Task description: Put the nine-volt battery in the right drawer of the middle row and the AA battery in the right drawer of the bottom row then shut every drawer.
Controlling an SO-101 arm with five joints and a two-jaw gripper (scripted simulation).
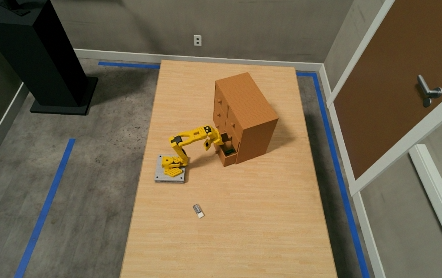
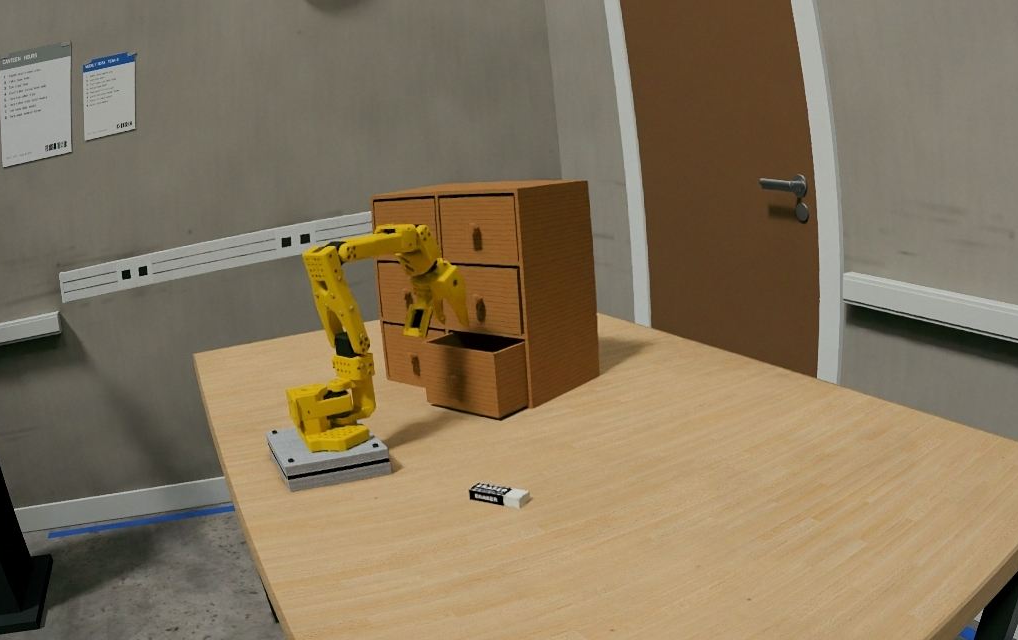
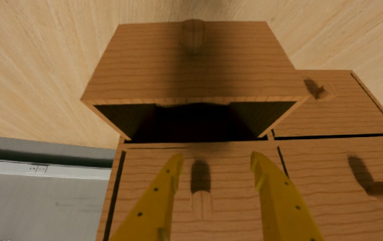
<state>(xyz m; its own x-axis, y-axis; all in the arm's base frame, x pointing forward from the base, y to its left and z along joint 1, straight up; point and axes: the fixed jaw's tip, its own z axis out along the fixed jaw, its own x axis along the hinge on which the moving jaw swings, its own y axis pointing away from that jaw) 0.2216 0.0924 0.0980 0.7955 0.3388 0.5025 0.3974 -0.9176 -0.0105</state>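
gripper point(image 1: 212, 144) point(image 2: 441, 324) point(image 3: 217, 156) open | drawer point(image 1: 229, 160) point(image 2: 465, 380) point(image 3: 193, 64) out | green item point(image 1: 229, 151) inside, probably AA battery

Wood with fine, dark horizontal grain is presented by the chest point(image 1: 255, 100) point(image 2: 557, 294) point(image 3: 218, 68). The table point(image 1: 250, 224) point(image 2: 696, 492) point(image 3: 34, 56) is finished in smooth, pale wood. Yellow plastic is seen on the pincer point(image 1: 213, 142) point(image 2: 440, 327) point(image 3: 217, 156). A metallic sheen is shown by the door handle point(image 1: 426, 87) point(image 2: 787, 185).

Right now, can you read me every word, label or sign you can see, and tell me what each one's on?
"ERASER": side of the eraser.
Eraser top: too small to read.
Gray-topped poster: heading and list too small to read.
Blue-topped poster: too small to read.
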